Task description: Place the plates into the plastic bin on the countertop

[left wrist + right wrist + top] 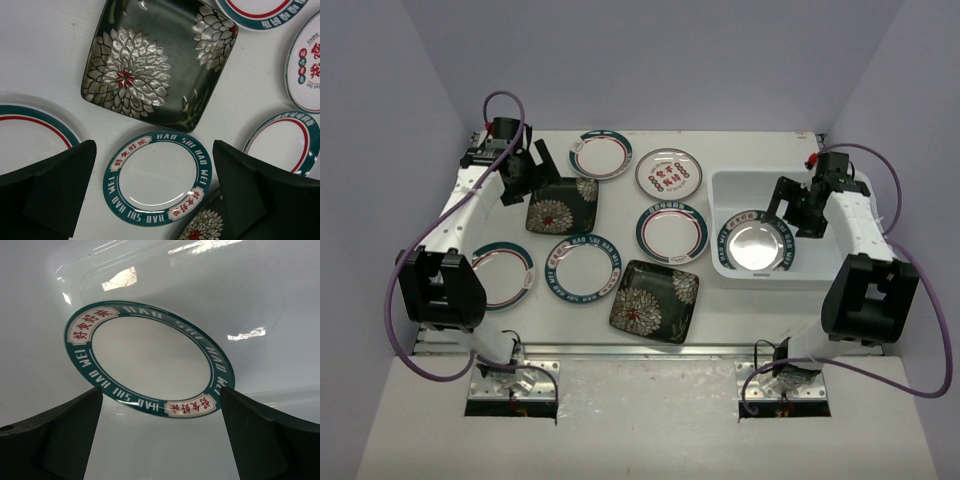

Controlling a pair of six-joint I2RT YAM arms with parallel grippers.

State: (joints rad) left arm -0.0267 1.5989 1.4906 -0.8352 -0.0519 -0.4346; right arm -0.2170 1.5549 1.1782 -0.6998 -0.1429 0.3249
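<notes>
Lying flat, face-up, one round teal-rimmed plate [150, 357] occupies the white translucent plastic bin [770, 176] at the counter's [720, 315] right edge, beneath the released right gripper [160, 432]; the left gripper [155, 195], released, hangs over a square black plate [155, 60].

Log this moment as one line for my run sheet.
left gripper: open, empty | right gripper: open over teal-rimmed plate in plastic bin | other plates: on countertop

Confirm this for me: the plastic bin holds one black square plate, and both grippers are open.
Wrong in one respect: the one plate in the plastic bin is round, white with a teal lettered rim, not black and square, as the right wrist view shows. The left gripper and right gripper are both open.
</notes>
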